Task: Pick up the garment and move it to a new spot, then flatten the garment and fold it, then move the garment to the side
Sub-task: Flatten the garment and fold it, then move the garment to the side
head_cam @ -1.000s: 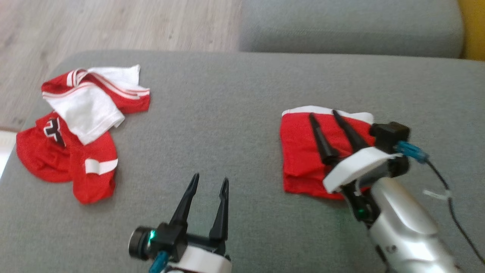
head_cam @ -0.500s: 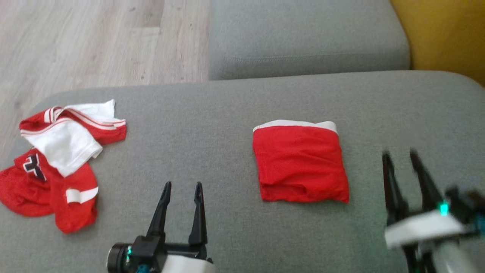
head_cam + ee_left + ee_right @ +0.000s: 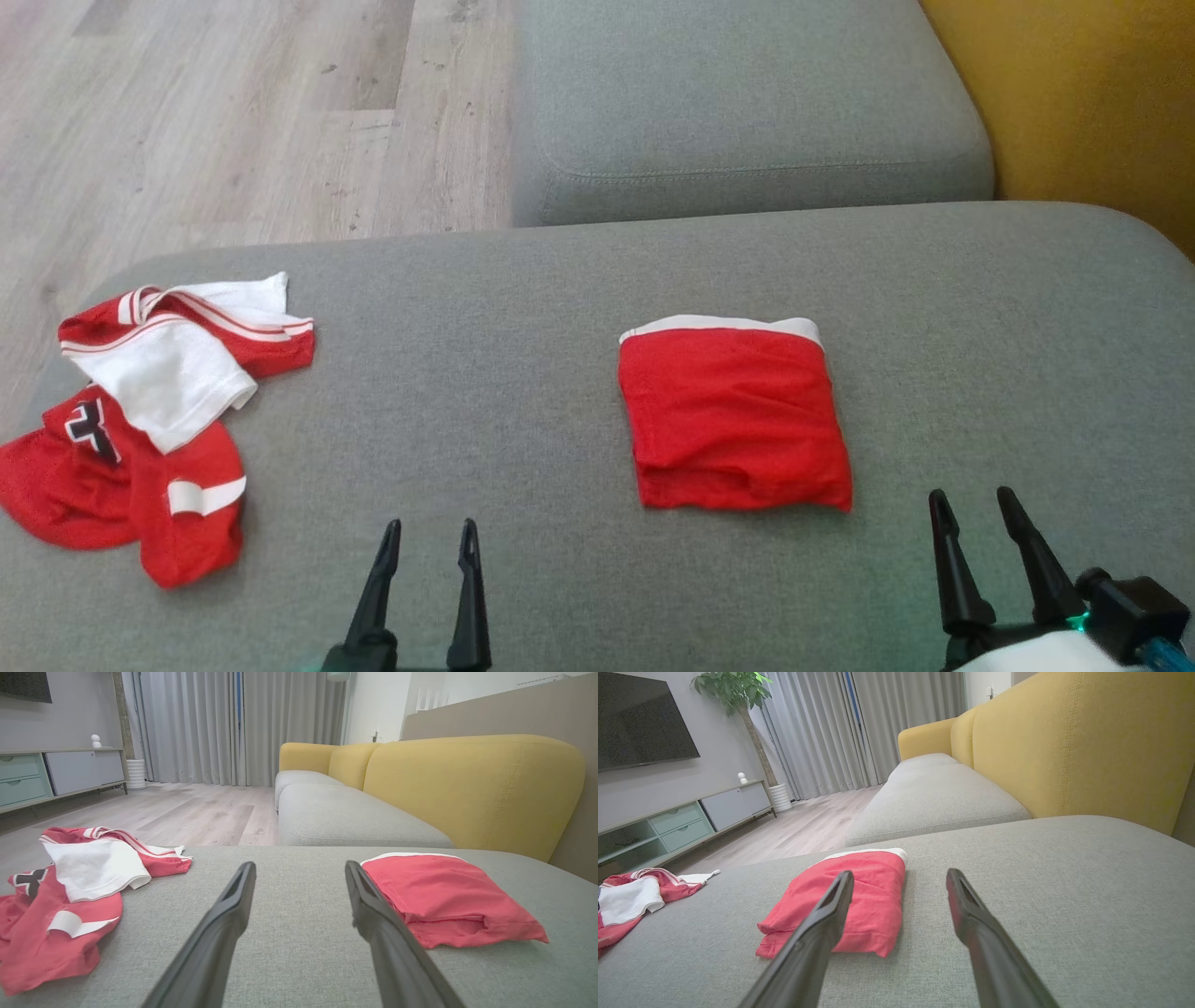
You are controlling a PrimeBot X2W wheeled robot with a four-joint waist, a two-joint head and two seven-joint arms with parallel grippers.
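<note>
A red garment [image 3: 735, 417] with a white band along its far edge lies folded into a neat rectangle on the grey cushion [image 3: 523, 355]. The left wrist view has it [image 3: 444, 896] to the right, the right wrist view has it [image 3: 859, 896] to the left. My left gripper [image 3: 427, 541] stands open near the cushion's front edge, left of the folded garment. My right gripper [image 3: 971, 509] is open too, low at the right, apart from the garment. Nothing sits between either pair of fingers.
A crumpled red and white jersey [image 3: 149, 411] lies at the cushion's left end, seen also as a jersey heap [image 3: 70, 891]. Another grey seat cushion [image 3: 747, 103] lies beyond, with a yellow backrest [image 3: 1083, 103] at the right. Wooden floor [image 3: 215, 112] runs past the left.
My right gripper has come off the folded garment and drawn back to the lower right. The left gripper has pulled back lower. The camera has shifted, so the scene sits differently.
</note>
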